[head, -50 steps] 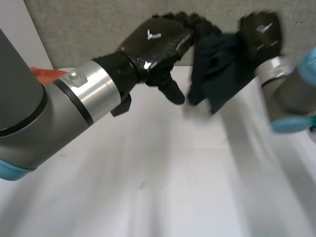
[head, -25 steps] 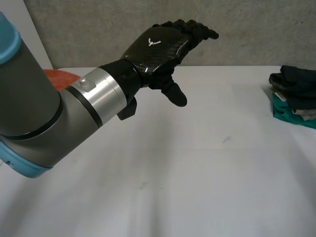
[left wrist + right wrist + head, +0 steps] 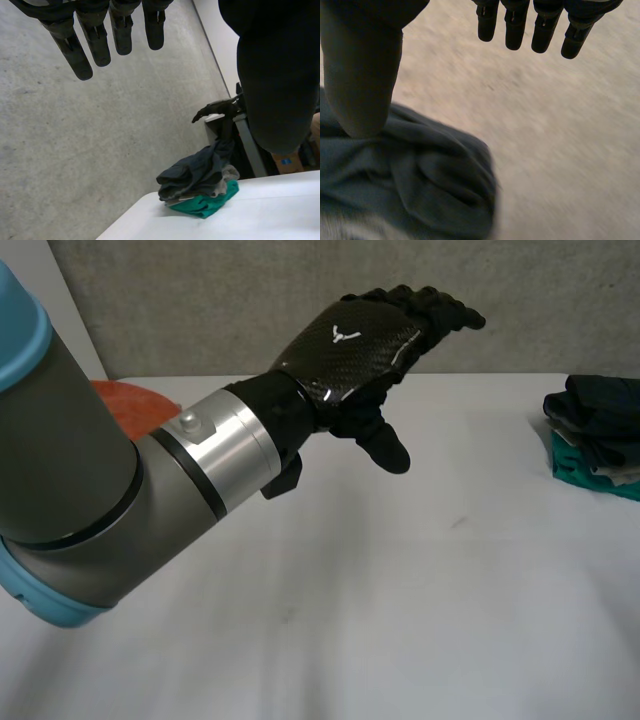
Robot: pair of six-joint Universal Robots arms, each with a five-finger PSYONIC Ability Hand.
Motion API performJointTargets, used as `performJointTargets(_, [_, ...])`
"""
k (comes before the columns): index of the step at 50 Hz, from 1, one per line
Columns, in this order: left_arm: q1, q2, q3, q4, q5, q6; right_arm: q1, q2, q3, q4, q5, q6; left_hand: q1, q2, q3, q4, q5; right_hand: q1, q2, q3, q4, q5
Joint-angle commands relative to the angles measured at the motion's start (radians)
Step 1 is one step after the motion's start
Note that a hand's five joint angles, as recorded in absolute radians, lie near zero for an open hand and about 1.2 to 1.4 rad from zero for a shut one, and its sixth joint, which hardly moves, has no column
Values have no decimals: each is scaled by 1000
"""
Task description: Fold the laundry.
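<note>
Head view: left arm [image 3: 110, 510] enters from the lower left of the frame and reaches to upper centre, above the white worktop [image 3: 360, 620]. Left robot hand [image 3: 350, 350] is spread apart and empty, with the fingers [image 3: 440, 308] extended toward the grey wall [image 3: 180, 300] and the thumb angled down. The only marking is a white Y-shaped mark [image 3: 346, 335] on the back of the hand. A red object [image 3: 130, 400] sits behind the arm at left centre, partly hidden. The laundry pile [image 3: 595, 440] lies at the right edge of the frame on the worktop, well apart from the left robot hand: dark garment [image 3: 600, 400] on top, teal piece [image 3: 580, 468] at the bottom. Left wrist view: straight fingers [image 3: 75, 55] hold nothing, and the laundry pile [image 3: 200, 187] lies far beyond them near the worktop's edge. Right wrist view: right robot hand [image 3: 362, 65] is spread, fingers [image 3: 515, 30] straight, grasping nothing. The dark garment [image 3: 420, 190] lies rumpled under its thumb; contact cannot be told.
</note>
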Motion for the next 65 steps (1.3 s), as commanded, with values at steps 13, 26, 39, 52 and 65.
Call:
performJointTargets(13, [19, 59, 190, 5, -198, -33, 96, -233, -93, -242, 443, -283, -11, -14, -16, -10, -7, -52, -38, -36, -36, -43])
performJointTargets(26, [534, -63, 192, -112, -302, 243, 573, -457, 492, -502, 106, -203, -5, -8, -10, -5, -1, -52, -38, -36, -36, -43])
performJointTargets(39, [683, -574, 212, 296, -254, 594, 756, -330, 799, -451, 116, -477, -46, -50, -51, -46, -42, -52, -38, -36, -36, -43])
performJointTargets(52, [700, -808, 347, 428, -117, 589, 746, -321, 886, -453, 158, -542, 1108, 1105, 1103, 1109, 1112, -52, -38, -36, -36, -43])
performJointTargets(65, [524, -353, 129, 456, -258, 439, 742, -336, 878, -453, 172, -542, 1175, 1171, 1170, 1175, 1179, -52, -38, -36, -36, -43])
